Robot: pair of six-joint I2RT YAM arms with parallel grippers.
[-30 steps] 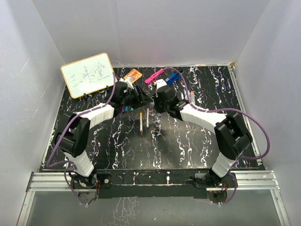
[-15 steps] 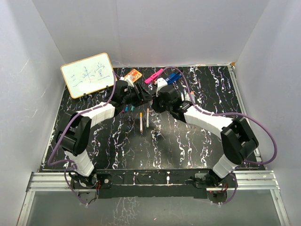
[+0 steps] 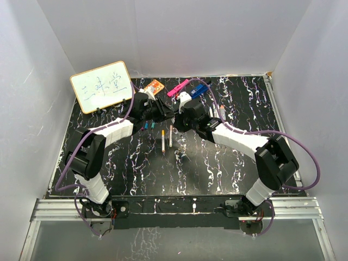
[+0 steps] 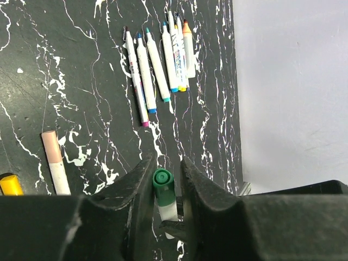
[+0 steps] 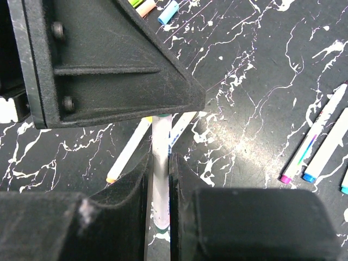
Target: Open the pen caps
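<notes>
Left claw (image 4: 165,163) sits narrow on the green cap (image 4: 163,180), above the counter (image 4: 81,81) — right claw (image 5: 160,157) clamps the white pen (image 5: 161,190). An off-axis pull could jam the cap — or drag the pen through that grip.

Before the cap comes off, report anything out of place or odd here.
Nothing spilled or broken. Only untidiness: loose caps lie scattered on the table, apart from the pens lying in a rough row near the wall.
</notes>
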